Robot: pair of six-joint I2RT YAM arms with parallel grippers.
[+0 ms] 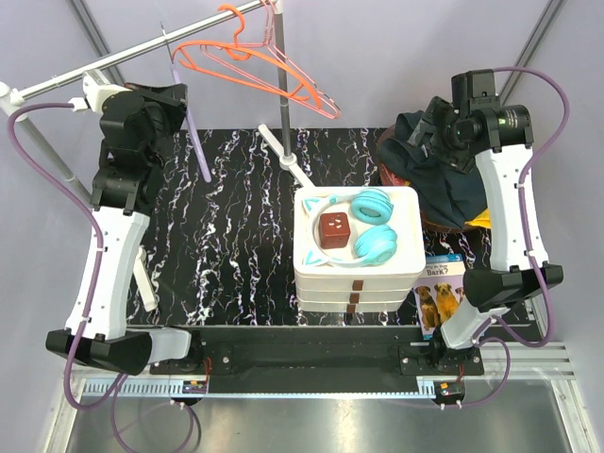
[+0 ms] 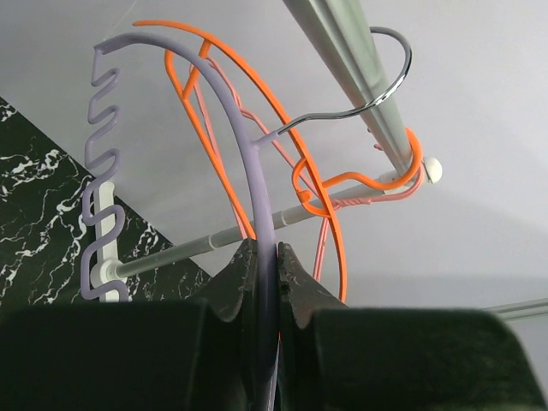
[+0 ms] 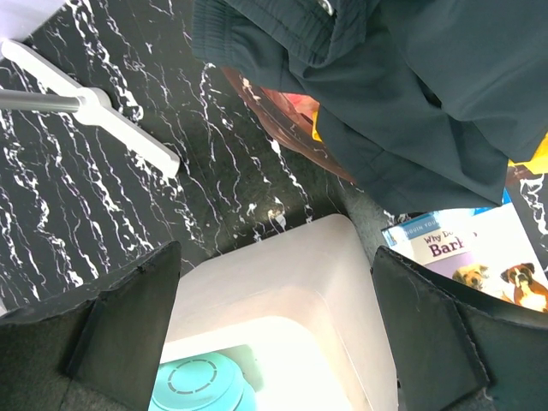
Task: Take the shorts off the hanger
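Shorts (image 1: pixel 429 175) lie heaped at the far right corner of the desk (image 1: pixel 236 217), well apart from the hanger. I judge the removal done and only the tidy-up left.

Nearest me, at the near right edge, is a glossy book (image 1: pixel 442 288) with dogs on its cover. Beside it sits a stack of smooth white trays (image 1: pixel 406 257) with rounded corners, carrying teal headphones (image 1: pixel 373 231) and a small brown cube (image 1: pixel 333 229).

My right pincer (image 3: pixel 276 282) hangs wide and empty above the trays. The shorts just beyond it are dark navy, thin, soft and creased, draped over something orange I cannot identify.

Farther off, above the far left corner, my left pincer (image 2: pixel 267 250) is clamped narrow on the bare lavender hanger (image 2: pixel 262 205). It is a rounded plastic bar with a wavy end. Its wire hook looks looped over the shiny metal rail (image 2: pixel 342 51), next to thin orange hangers (image 2: pixel 416 152).

Next I'd open that pincer gently and back away without dragging the hook off.
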